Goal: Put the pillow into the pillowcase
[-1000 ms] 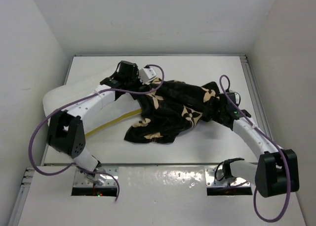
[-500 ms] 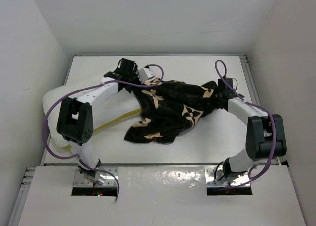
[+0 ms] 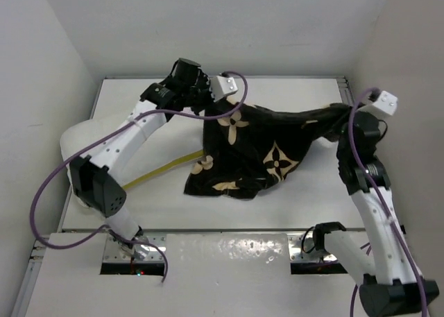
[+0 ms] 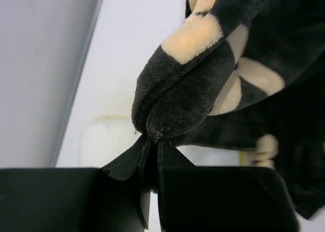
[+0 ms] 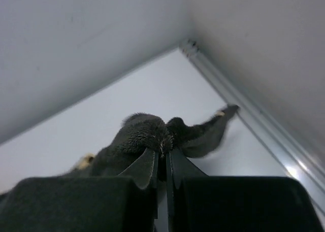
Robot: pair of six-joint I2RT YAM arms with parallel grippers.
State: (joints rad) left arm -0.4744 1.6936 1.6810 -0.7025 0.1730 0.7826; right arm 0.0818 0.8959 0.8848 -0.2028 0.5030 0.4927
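Note:
The black pillowcase (image 3: 267, 147) with beige flowers hangs stretched between both grippers above the table. My left gripper (image 3: 207, 105) is shut on its upper left corner; the left wrist view shows the plush fabric (image 4: 193, 90) pinched at my left gripper's (image 4: 155, 138) tips. My right gripper (image 3: 349, 116) is shut on the upper right corner, where dark fabric (image 5: 142, 135) bunches at my right gripper's (image 5: 165, 152) tips. The white pillow (image 3: 76, 136) lies at the left under the left arm, its yellow band (image 3: 163, 170) running under the case. Most of the pillow is in view.
White walls close in the table (image 3: 291, 91) at the back and both sides. A metal rail (image 3: 355, 133) runs along the right edge, close to my right gripper, and shows in the right wrist view as the rail (image 5: 249, 118).
Both grippers have shut on the pillowcase's corners, then risen and pulled apart. The case has gone from a crumpled heap to a spread, stretched sheet.

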